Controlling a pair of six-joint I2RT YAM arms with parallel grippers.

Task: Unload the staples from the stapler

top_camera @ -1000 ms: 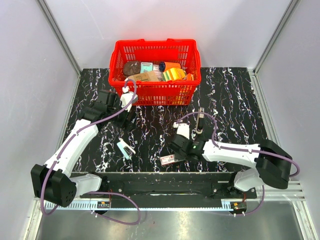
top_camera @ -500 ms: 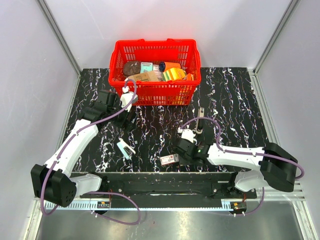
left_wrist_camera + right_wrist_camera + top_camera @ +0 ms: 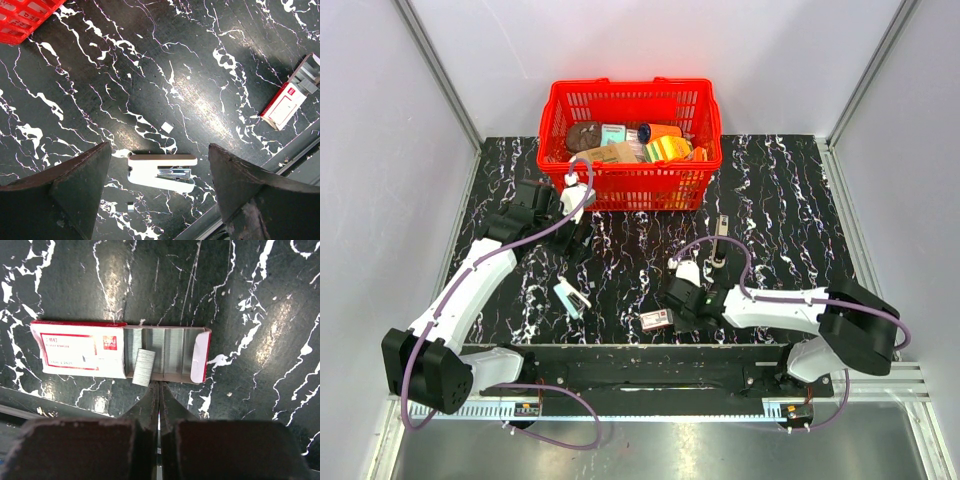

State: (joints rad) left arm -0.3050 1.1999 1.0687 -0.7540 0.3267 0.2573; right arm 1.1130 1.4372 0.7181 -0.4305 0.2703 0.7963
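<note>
The stapler point(image 3: 570, 298) point(image 3: 160, 172) lies on its side on the black marbled table, with metal showing between its two halves. My left gripper point(image 3: 578, 242) point(image 3: 159, 150) hangs above it, open, one finger on each side and nothing held. My right gripper point(image 3: 676, 304) point(image 3: 159, 385) is shut and empty, its tips at the near edge of the white-and-red carton point(image 3: 657, 319) point(image 3: 80, 350). The carton's tray point(image 3: 170, 352) is slid out and holds rows of staples. One staple strip point(image 3: 143, 367) lies askew over the tray's edge.
A red basket point(image 3: 630, 185) of groceries stands at the back. A thin dark grey bar point(image 3: 720, 240) lies behind the right arm. A small white chip point(image 3: 167, 127) and a tiny metal bit point(image 3: 130, 207) lie near the stapler. The table's front rail point(image 3: 295, 160) runs close by.
My right gripper has closed its jaws and shifted slightly beside the carton. The left arm and the stapler have not moved.
</note>
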